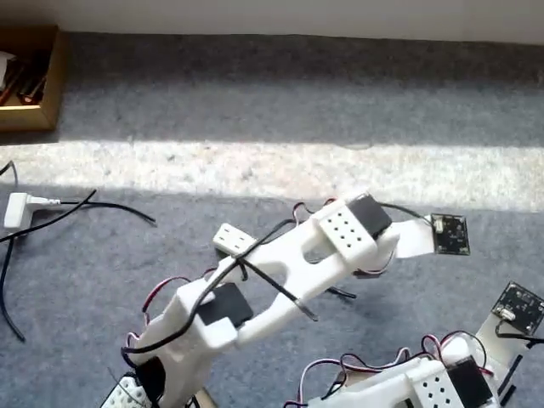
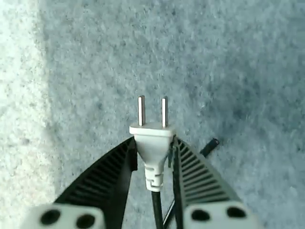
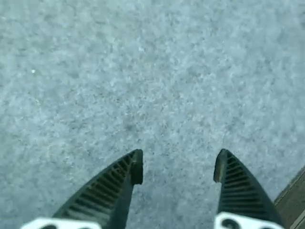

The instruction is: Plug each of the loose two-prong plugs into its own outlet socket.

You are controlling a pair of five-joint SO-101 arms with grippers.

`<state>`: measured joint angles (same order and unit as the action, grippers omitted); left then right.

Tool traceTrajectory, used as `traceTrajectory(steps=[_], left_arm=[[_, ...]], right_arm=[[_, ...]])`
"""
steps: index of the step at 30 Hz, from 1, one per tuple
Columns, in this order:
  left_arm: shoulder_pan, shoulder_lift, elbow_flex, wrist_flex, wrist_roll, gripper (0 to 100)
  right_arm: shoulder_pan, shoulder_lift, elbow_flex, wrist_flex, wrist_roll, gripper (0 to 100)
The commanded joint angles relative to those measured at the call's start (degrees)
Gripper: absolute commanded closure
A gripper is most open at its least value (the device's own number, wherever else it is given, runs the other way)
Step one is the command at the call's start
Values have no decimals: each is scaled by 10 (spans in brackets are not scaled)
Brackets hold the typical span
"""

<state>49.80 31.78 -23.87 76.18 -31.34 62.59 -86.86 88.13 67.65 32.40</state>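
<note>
My left gripper (image 2: 153,145) is shut on a white two-prong plug (image 2: 151,138). Its metal prongs (image 2: 152,112) point away from the wrist over grey carpet, and its black cable (image 2: 157,210) runs back between the fingers. In the high view the left arm (image 1: 323,242) stretches across the middle. A second white plug (image 1: 17,209) sits in a white socket at the far left, with its dark cable. A small white block with holes (image 1: 231,240) sits beside the arm; I cannot tell if it is a socket. My right gripper (image 3: 177,164) hangs open over bare carpet, holding nothing.
A wooden box (image 1: 30,81) stands at the back left corner. Dark cables (image 1: 102,206) loop over the carpet on the left. The right arm (image 1: 425,387) sits at the front right. A wooden edge (image 3: 293,195) shows near the right gripper.
</note>
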Motion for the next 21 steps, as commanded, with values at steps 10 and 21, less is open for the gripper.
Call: traceTrajectory(steps=[10,21], left_arm=[[22,204,-365,120,2,678],[-23,155,-519,256,33,624]], right_arm=[[8,-1,4,-9,11,746],[-51,-1,-15,-10,9,746]])
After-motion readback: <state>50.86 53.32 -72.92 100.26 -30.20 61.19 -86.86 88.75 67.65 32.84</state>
